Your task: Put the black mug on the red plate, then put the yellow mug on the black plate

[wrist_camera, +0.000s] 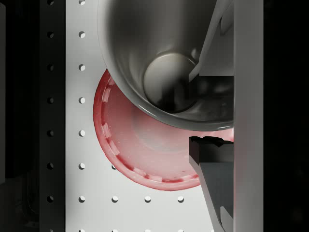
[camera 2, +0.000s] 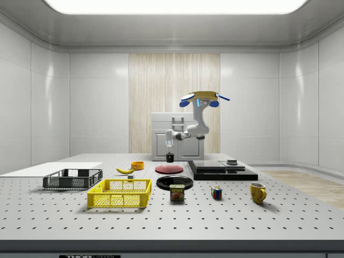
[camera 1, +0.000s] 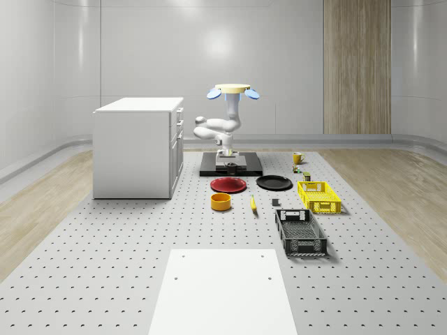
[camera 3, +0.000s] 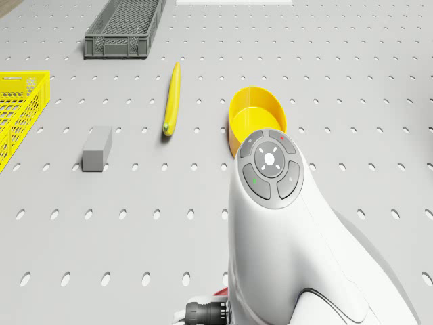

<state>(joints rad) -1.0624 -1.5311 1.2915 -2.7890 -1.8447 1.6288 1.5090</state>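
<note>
The drone (camera 1: pixel 233 89) hovers above the far part of the table, over a black platform (camera 1: pixel 231 165). Its arm bends down to my gripper (camera 1: pixel 228 158), which is shut on the black mug (camera 1: pixel 230 166). In the wrist view one finger is inside the mug (wrist_camera: pixel 164 72) and the other outside its wall, with my gripper (wrist_camera: pixel 195 108) over the rim. The mug (camera 2: pixel 170 157) hangs upright in the air above the far side of the red plate (wrist_camera: pixel 145 164) (camera 1: pixel 228 185). The black plate (camera 1: pixel 274 183) lies next to the red one. The yellow mug (camera 1: pixel 297 158) stands further back.
A white cabinet (camera 1: pixel 138 146) stands at the whole-scene view's left. In front of the plates are a yellow bowl (camera 1: pixel 221 202), a banana (camera 1: pixel 253 204), a grey block (camera 3: pixel 97 147), a yellow crate (camera 1: pixel 319 196) and a dark crate (camera 1: pixel 300 232). A can (camera 2: pixel 177 192) and a cube (camera 2: pixel 216 192) sit near the yellow mug.
</note>
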